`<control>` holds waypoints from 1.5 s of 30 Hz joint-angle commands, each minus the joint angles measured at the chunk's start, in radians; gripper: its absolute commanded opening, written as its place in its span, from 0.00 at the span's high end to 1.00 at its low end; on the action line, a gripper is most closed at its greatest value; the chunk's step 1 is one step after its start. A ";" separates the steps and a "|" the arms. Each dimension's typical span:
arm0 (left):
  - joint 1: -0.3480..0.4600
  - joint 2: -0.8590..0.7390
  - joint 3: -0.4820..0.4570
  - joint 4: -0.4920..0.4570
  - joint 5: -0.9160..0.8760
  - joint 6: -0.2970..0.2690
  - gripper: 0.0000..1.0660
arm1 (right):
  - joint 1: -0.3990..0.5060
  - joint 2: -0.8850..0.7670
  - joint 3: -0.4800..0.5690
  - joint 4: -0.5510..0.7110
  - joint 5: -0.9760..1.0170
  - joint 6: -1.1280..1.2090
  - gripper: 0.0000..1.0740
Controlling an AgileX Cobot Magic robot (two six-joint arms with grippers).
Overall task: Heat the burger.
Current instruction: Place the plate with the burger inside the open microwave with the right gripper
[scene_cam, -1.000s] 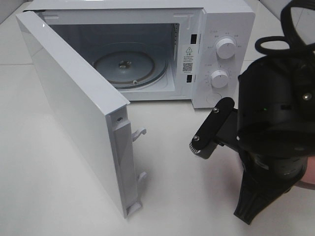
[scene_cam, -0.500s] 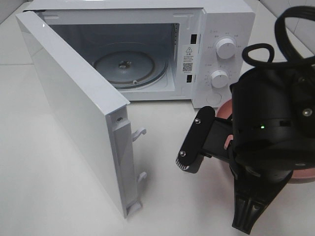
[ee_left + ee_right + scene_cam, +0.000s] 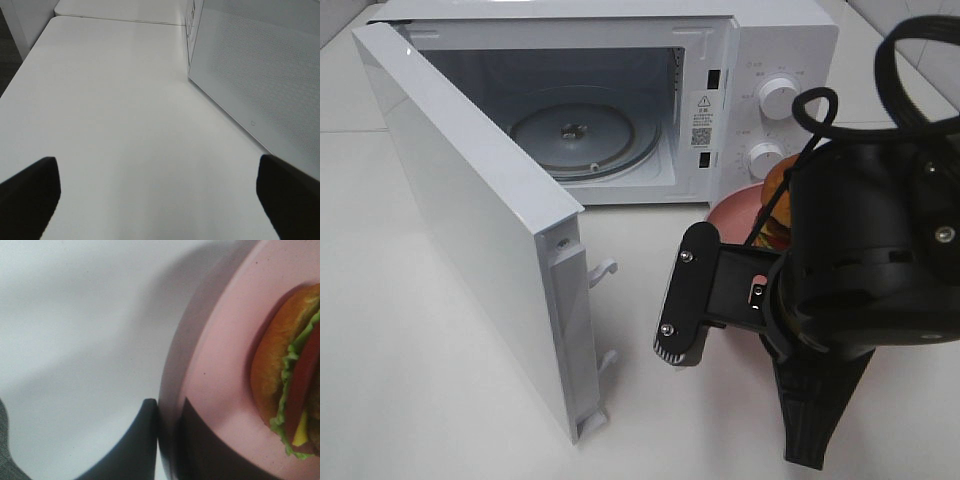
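Note:
The burger point(image 3: 776, 197) peeks out from behind my right arm point(image 3: 865, 260), just in front of the microwave's knobs. It sits on a pink plate point(image 3: 733, 211). In the right wrist view the burger point(image 3: 282, 382) shows bun, lettuce, tomato and cheese on the pink plate point(image 3: 225, 365). My right gripper point(image 3: 169, 412) is shut on the plate's rim, one finger on each side. My left gripper point(image 3: 160, 195) hangs open over bare table, nothing between its fingertips point(image 3: 30, 192).
A white microwave point(image 3: 760, 50) stands at the back with its door point(image 3: 470, 220) swung wide toward the front left. Its glass turntable point(image 3: 585, 135) is bare. The door's panel point(image 3: 260, 75) stands close beside my left gripper.
My right arm has carried the plate leftward and toward the microwave. The plate and burger have come out from under the arm. The left gripper has not changed.

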 commanded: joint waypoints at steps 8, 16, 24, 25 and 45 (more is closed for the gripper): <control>-0.005 -0.015 0.000 -0.003 0.000 0.000 0.05 | 0.005 -0.010 -0.001 -0.044 -0.053 -0.161 1.00; -0.005 -0.015 0.000 -0.003 0.000 0.000 0.05 | 0.005 -0.010 -0.001 -0.049 -0.159 -0.282 0.98; -0.005 -0.015 0.000 -0.003 0.000 0.000 0.05 | 0.003 -0.010 -0.001 -0.053 -0.336 -0.305 0.96; -0.005 -0.015 0.000 -0.003 0.000 0.000 0.05 | 0.003 -0.010 -0.001 -0.053 -0.336 -0.305 0.96; -0.005 -0.015 0.000 -0.003 0.000 0.000 0.05 | -0.163 -0.010 -0.001 -0.053 -0.562 -0.640 0.96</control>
